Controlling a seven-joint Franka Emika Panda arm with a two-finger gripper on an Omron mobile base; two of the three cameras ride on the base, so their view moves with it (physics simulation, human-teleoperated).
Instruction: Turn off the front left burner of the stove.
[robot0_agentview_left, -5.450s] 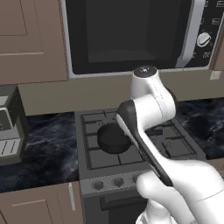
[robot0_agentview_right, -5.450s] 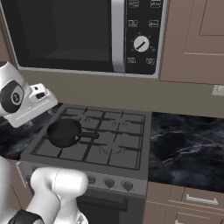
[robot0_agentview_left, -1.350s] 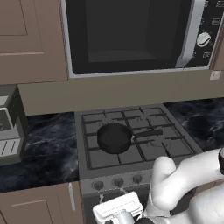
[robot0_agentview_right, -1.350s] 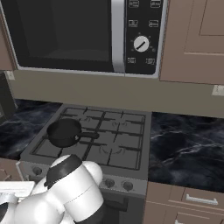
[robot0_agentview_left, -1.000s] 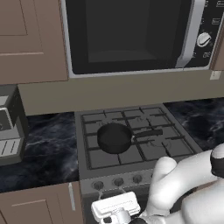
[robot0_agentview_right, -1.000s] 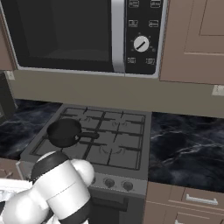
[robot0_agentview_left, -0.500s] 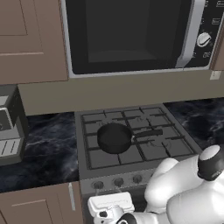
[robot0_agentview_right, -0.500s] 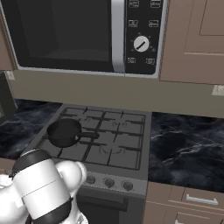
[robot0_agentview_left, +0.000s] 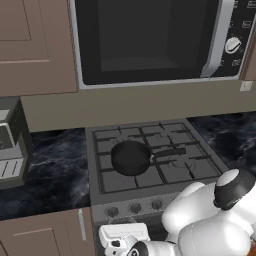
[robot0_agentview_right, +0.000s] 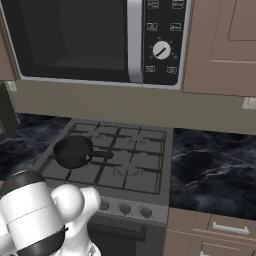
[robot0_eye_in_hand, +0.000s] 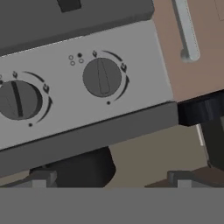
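1. Knob (robot0_eye_in_hand: 102, 77) at the end of the stove (robot0_agentview_left: 150, 197) panel faces the tool, untouched.
2. Tool (robot0_agentview_left: 122, 239) hangs released, low before the panel.
3. Front left burner (robot0_agentview_left: 120, 180) lies under the black pan (robot0_agentview_left: 131, 157); grasping and turning remain.

Two base cameras sit behind the arm at 7 and 5 o'clock, facing forward and down, sharing the grey metal gas stove (robot0_agentview_left: 150, 165) (robot0_agentview_right: 112, 165) and black microwave (robot0_agentview_left: 150, 40) (robot0_agentview_right: 95, 40). Hand camera faces round grey knobs (robot0_eye_in_hand: 102, 77) close up, rolled upside down.
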